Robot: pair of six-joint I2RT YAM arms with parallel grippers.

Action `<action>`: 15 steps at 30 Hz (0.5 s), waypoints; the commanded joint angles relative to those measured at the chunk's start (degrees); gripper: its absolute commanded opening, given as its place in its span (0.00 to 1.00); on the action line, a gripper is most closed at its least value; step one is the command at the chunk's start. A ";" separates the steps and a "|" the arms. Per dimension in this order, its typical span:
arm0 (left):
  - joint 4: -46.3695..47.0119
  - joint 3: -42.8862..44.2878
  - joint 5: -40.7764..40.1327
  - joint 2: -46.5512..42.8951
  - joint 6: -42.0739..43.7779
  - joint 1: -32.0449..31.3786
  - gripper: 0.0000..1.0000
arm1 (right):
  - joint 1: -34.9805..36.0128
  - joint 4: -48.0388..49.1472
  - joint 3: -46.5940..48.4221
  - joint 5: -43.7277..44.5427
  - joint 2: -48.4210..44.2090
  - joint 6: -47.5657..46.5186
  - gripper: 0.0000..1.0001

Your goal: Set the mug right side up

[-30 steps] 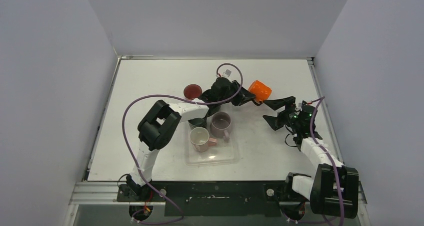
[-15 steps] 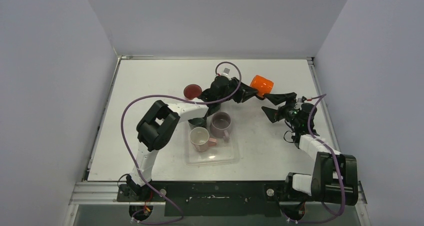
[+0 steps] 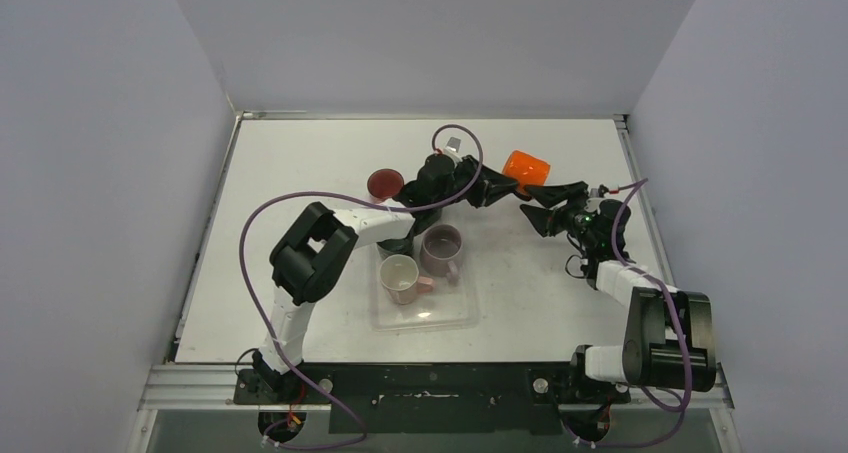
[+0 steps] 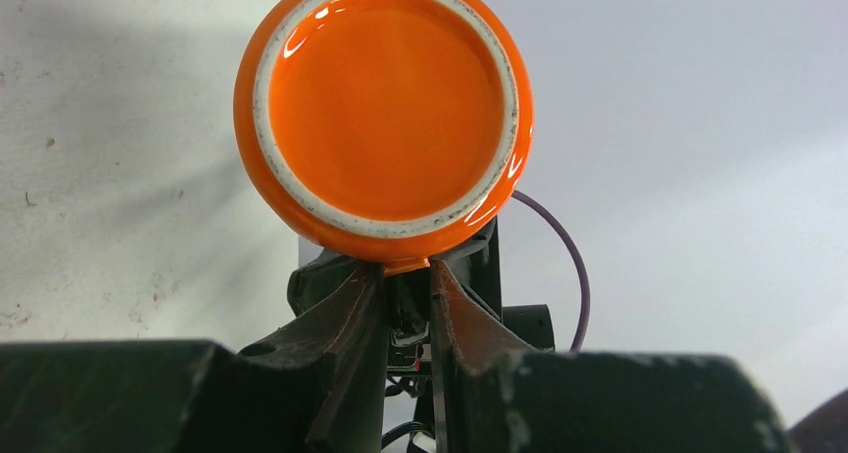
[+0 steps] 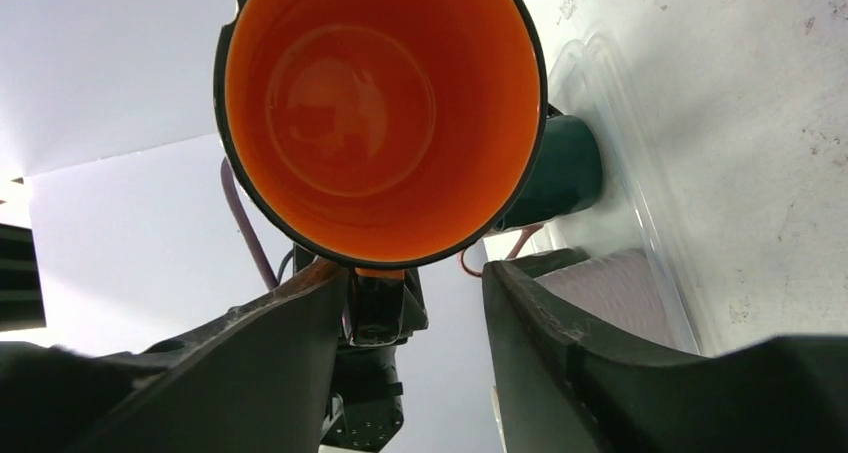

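Holds the orange mug (image 3: 523, 166) on its side, raised off the white table (image 3: 300, 153), beyond the far right corner of the clear tray (image 3: 440, 310). Pinches the mug's handle with the left gripper (image 3: 507, 185), jaws shut tight on it, arm stretched out past the tray's far edge. Turns the mug's base toward the tray side and its mouth away to the right.

From the left wrist, shows the round glazed base with its pale unglazed ring, the handle caught just beneath it between two dark fingers (image 4: 340, 318).

Poses the right gripper (image 3: 530, 203) at the mug's open end, farther right of the tray, jaws spread and clasping nothing. From the right wrist, looks straight into the glossy orange interior, with the spread fingers (image 5: 270, 338) below the rim and the other gripper's pinch on the handle visible in the gap.

Also in frame, inside the tray: a cream mug (image 3: 399, 276) with a pink handle and, beside it toward the tray's far edge, a mauve mug (image 3: 441, 248), both mouth up. At the tray's far left corner, a dark green mug (image 3: 396, 245), in or just outside the tray impossible to tell. Beyond that same corner, on the table, a dark red mug (image 3: 384, 183).
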 commanded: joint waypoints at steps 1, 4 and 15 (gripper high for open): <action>10.59 1.01 1.56 -5.82 -1.11 -0.62 0.00 | 0.69 6.87 2.21 -0.63 0.93 0.08 0.50; 10.82 0.60 1.79 -5.99 -1.03 -1.03 0.00 | 0.83 7.42 3.09 -0.68 1.42 -0.40 0.42; 1.21 0.14 1.97 -9.59 9.55 -1.20 0.26 | 0.93 6.50 5.17 2.79 -2.46 -8.43 0.05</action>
